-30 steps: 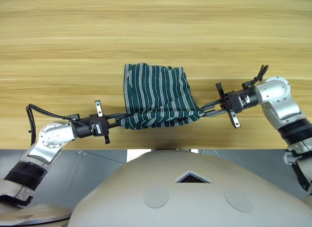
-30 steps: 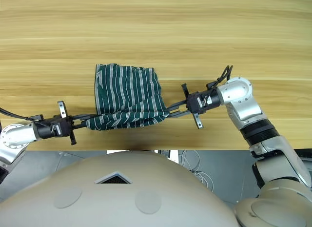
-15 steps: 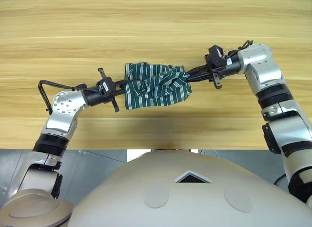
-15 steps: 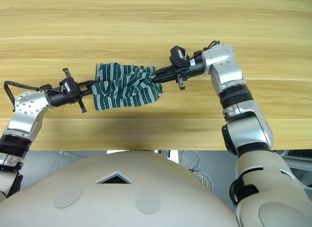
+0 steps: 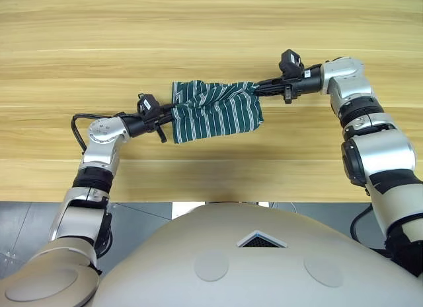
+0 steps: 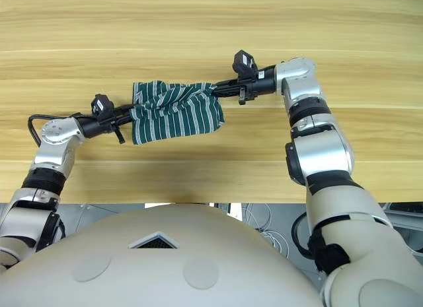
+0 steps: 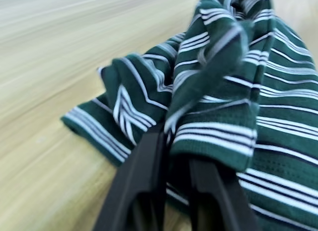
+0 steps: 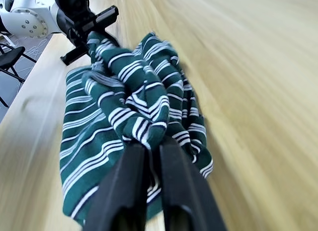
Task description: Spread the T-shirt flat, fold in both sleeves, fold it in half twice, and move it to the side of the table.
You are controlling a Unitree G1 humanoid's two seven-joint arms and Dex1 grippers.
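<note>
The T-shirt [image 5: 215, 111] is dark green with white stripes, bunched into a folded bundle at the middle of the wooden table [image 5: 211, 30]. My left gripper [image 5: 170, 111] is shut on its left edge, and the cloth wraps over the black fingers [image 7: 149, 166] in the left wrist view. My right gripper [image 5: 258, 88] is shut on the upper right corner of the shirt [image 8: 134, 112], with the fabric pinched between its fingers [image 8: 174, 176]. The bundle lies on the table, with only its gripped edge held up between both grippers.
The table's front edge [image 5: 211, 201] runs just below my arms. Bare wood lies on every side of the shirt, wide beyond it and to the left and right.
Both grippers carried the near edge of the shirt away from the front edge toward the far edge, folding it over. The bundle is now shorter and sits farther onto the table.
</note>
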